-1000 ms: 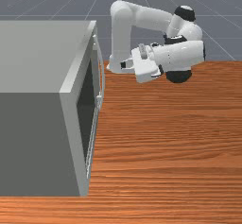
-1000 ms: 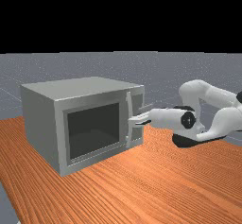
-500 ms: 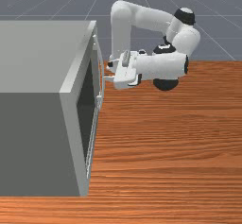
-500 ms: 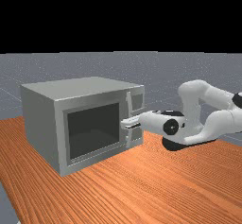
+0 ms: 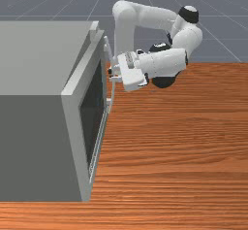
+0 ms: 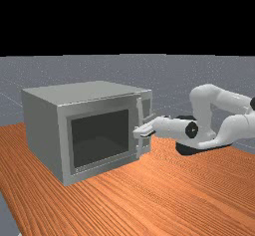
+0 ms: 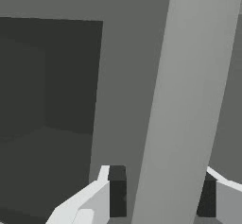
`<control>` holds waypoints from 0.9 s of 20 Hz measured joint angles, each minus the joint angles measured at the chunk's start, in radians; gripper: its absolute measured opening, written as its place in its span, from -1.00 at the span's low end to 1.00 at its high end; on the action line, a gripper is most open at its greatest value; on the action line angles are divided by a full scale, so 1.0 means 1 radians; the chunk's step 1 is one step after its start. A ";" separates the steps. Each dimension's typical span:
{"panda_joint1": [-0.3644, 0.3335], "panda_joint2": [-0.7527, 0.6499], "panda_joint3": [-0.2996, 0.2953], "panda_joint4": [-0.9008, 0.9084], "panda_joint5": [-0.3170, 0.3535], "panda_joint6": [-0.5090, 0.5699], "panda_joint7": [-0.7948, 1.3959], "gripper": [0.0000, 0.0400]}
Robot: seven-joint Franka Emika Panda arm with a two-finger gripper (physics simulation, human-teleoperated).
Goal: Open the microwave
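Since the earlier frame, pulled the door (image 6: 132, 113) slightly ajar and drew the gripper (image 5: 112, 75) back with the handle (image 7: 175, 100). Holding both fingers spread, with the handle running between, a narrow gap away from the finger nearer the dark window (image 7: 47, 86) and right up by the other. Reaching in at the microwave (image 6: 89, 91), on the table (image 6: 164, 190) at the front view's left.

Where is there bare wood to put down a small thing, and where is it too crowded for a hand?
Bare wood stretches between the door, the arm and the front view's bottom edge. It is crowded at the handle, inside the open gripper.
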 joint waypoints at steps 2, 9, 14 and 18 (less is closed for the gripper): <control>0.022 0.014 -0.019 0.045 -0.023 -0.078 0.024 -0.19; 0.126 0.028 -0.030 0.030 -0.053 -0.078 0.045 0.24; 0.140 0.028 -0.035 0.042 -0.044 -0.053 0.051 0.46; 0.244 0.024 -0.053 0.067 -0.040 -0.108 0.075 -0.02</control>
